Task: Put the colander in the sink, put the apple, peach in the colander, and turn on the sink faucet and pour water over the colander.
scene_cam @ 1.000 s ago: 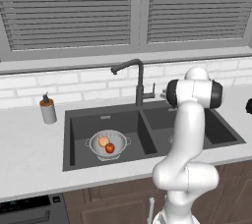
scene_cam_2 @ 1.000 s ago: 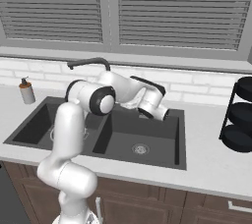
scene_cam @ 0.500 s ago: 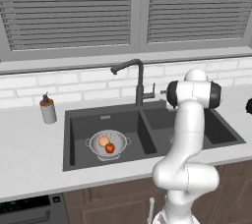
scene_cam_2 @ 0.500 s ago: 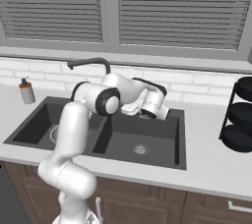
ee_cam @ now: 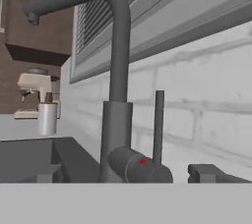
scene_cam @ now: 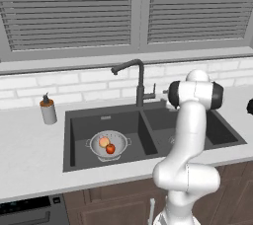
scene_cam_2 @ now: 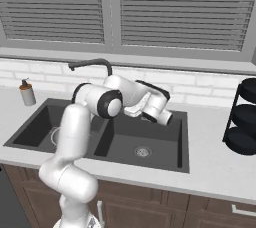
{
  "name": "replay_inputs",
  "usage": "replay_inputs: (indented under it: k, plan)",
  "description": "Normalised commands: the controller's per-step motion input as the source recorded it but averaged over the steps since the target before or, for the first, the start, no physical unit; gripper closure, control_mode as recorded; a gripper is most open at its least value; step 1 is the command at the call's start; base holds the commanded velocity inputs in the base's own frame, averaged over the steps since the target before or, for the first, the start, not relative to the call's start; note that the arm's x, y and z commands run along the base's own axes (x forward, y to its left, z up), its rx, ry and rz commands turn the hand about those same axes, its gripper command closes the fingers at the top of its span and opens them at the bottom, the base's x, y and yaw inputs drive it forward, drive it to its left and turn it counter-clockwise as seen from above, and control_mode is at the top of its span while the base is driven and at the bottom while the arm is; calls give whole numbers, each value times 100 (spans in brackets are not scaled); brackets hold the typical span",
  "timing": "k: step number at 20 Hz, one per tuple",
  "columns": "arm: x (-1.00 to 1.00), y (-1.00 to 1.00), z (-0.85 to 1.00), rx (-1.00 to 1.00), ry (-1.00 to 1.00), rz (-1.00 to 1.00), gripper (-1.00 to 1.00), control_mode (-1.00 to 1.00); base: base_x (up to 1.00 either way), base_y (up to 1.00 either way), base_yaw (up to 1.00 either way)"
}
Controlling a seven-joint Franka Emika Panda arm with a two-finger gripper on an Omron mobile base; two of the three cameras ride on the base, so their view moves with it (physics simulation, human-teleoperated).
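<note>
Now my hand (scene_cam_2: 167, 118) is spread wide, empty, beside the sink faucet (scene_cam: 140, 83) lever (ee_cam: 158, 127). Colander (scene_cam: 108, 143) with apple (scene_cam: 110, 148) and peach (scene_cam: 104, 142) sits in the left basin. Risk: fingers slide past the thin lever; spout may miss colander.

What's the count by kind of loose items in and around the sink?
colander: 1
apple: 1
peach: 1
soap dispenser: 1
Total: 4
</note>
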Motion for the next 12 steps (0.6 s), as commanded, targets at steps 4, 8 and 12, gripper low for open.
replay_inputs:
  k: [4,8,12]
  plan:
    - [0,23,3,0,0,-35,-100,-100,0,0,0]
    - [0,7,13,0,0,-35,-100,-100,0,0,0]
    - [5,2,3,0,0,-20,-100,-100,0,0,0]
